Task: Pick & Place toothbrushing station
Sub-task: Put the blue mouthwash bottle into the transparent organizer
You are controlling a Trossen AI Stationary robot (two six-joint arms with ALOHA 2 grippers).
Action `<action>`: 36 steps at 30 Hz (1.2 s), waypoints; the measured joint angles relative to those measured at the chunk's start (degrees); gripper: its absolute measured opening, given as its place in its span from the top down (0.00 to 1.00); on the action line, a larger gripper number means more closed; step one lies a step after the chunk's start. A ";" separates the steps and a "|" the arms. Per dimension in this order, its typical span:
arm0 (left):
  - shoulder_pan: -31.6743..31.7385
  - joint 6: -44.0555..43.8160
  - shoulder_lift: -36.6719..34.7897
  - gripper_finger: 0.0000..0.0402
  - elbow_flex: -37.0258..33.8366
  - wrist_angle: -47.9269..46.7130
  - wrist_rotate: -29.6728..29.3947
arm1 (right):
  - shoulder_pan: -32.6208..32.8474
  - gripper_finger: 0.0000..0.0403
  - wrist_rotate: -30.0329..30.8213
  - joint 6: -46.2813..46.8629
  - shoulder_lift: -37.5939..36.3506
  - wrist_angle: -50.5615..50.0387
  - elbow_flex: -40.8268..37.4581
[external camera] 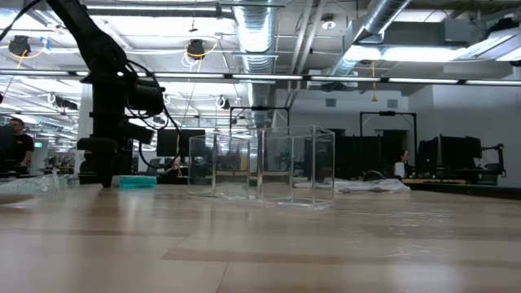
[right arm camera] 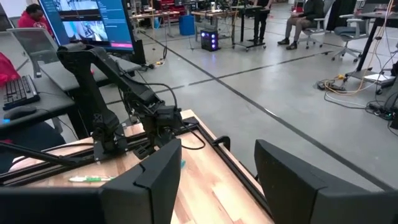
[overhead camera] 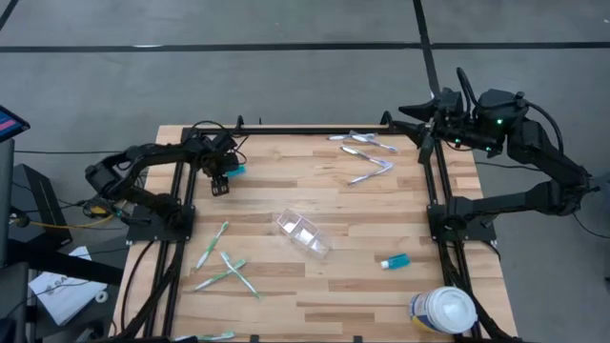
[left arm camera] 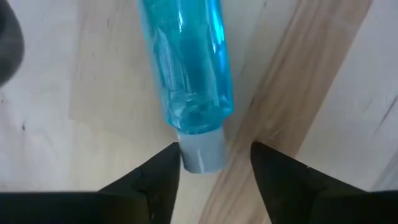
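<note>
The clear toothbrushing station (overhead camera: 303, 234) lies at table centre with no gripper on it, while at ten o'clock the left gripper (overhead camera: 220, 183) poises open fingers (left arm camera: 155, 186) astride a blue tube's (left arm camera: 188, 62) grey cap, and at two o'clock the right gripper (right arm camera: 214, 180) waits, parted, empty.

A blue tube (overhead camera: 235, 171) lies at ten o'clock on the wooden table (overhead camera: 286, 295). Purple-and-white toothbrushes sit at one o'clock, green toothbrushes (overhead camera: 224, 267) at eight, another blue tube (overhead camera: 394, 260) at four, and a white-lidded tub (overhead camera: 444, 311) at five.
</note>
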 joint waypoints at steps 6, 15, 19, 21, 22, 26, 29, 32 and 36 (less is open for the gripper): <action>1.02 -4.64 -1.80 0.70 0.22 3.54 0.94 | 0.00 0.54 0.00 -0.20 0.00 0.13 0.00; 0.92 -11.07 -0.30 0.81 0.33 2.72 1.98 | 0.00 0.55 0.02 -0.28 0.00 0.88 0.00; 0.16 -15.33 -1.07 0.81 1.11 1.83 5.75 | 0.00 0.55 0.02 -1.57 0.09 3.69 0.00; -0.59 -18.79 -1.46 0.81 2.35 0.58 9.06 | 0.00 0.55 0.02 -1.88 0.09 5.37 0.00; -0.78 -20.93 -2.01 0.81 3.45 0.68 10.98 | 0.00 0.55 0.02 -1.91 0.09 5.91 0.00; -1.39 -31.64 -3.06 0.81 7.81 0.67 20.57 | 0.00 0.55 0.11 -4.38 0.62 5.13 0.00; -1.70 -41.79 -3.16 0.81 12.21 1.33 31.51 | -0.56 0.55 0.06 -5.57 2.30 4.19 0.00; -2.51 -51.74 -3.21 0.81 16.80 1.23 44.07 | -1.21 0.55 -0.31 -6.60 4.57 1.75 0.00; -5.04 -63.26 -3.21 0.81 23.87 1.72 55.68 | -2.06 0.55 -5.73 -9.59 8.41 -0.43 -0.04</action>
